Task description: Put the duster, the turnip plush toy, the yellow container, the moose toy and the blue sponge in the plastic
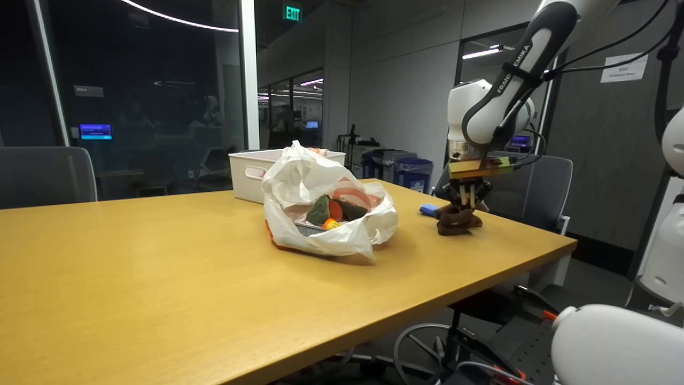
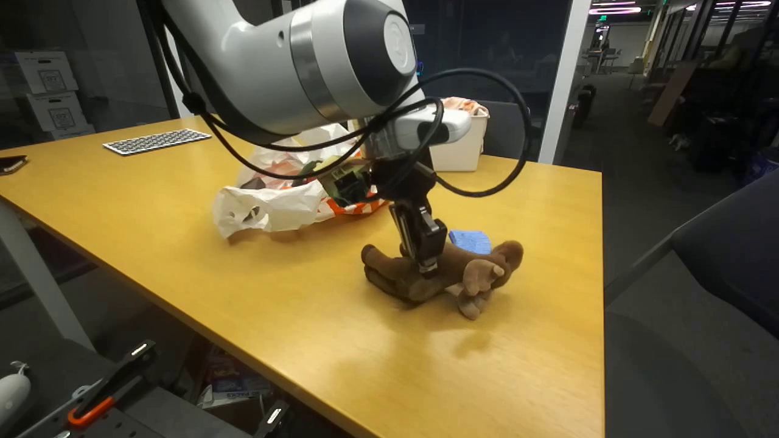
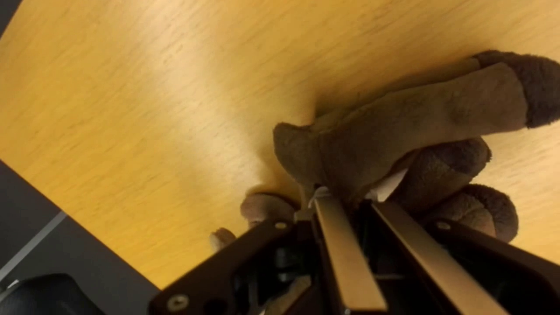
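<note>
The moose toy (image 2: 456, 264), a brown plush, lies on its side on the table. My gripper (image 3: 345, 194) points down over its middle, and the fingers (image 3: 350, 258) pinch its plush body. Just beyond the toy in an exterior view lies the blue sponge (image 2: 471, 241), flat on the table. The plastic (image 1: 299, 179) is a crumpled white bag with red-orange print, its mouth open. Inside show a green and red shape (image 1: 321, 210), a small yellow-orange piece (image 1: 331, 224) and a grey piece. Which of these are the duster, turnip plush toy and yellow container I cannot tell.
A white rectangular box (image 1: 248, 176) stands behind the bag. A keyboard (image 2: 157, 141) and a phone (image 2: 12, 164) lie at the far side of the table (image 2: 517, 365). A dark chair (image 2: 718, 255) is close to the table's edge near the toy.
</note>
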